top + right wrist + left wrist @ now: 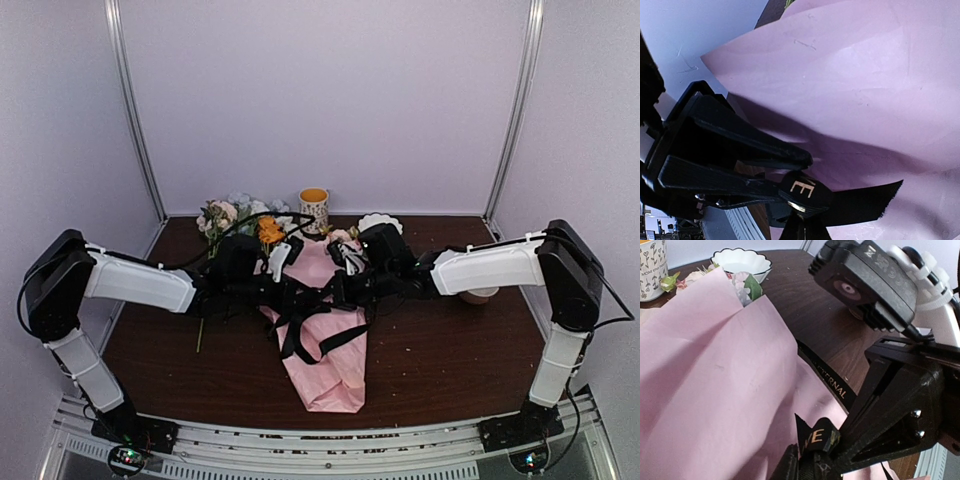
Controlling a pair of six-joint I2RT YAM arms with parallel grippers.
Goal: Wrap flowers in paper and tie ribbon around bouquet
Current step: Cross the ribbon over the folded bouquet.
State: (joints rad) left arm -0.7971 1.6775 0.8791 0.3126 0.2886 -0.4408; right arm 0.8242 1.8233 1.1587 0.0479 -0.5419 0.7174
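Observation:
The bouquet [325, 345], a cone of pink paper [715, 365], lies mid-table with blooms [343, 238] at its far, wide end. The black ribbon [300, 318] with gold lettering crosses its middle, its ends trailing over the paper. Both grippers meet there. My left gripper [807, 467] has its jaws slightly parted, a raised loop of ribbon [822, 437] lying between them. In the right wrist view the left gripper [805, 177] shows a thin gap above that loop. My right gripper [805, 231] is shut on the ribbon [860, 205] right beside it.
A cream mug [314, 208] and a white scalloped bowl [380, 222] stand at the back. Loose flowers [235, 215] with an orange bloom [270, 232] lie at the back left. Another bowl [481, 295] peeks out under the right arm. Walls close in three sides.

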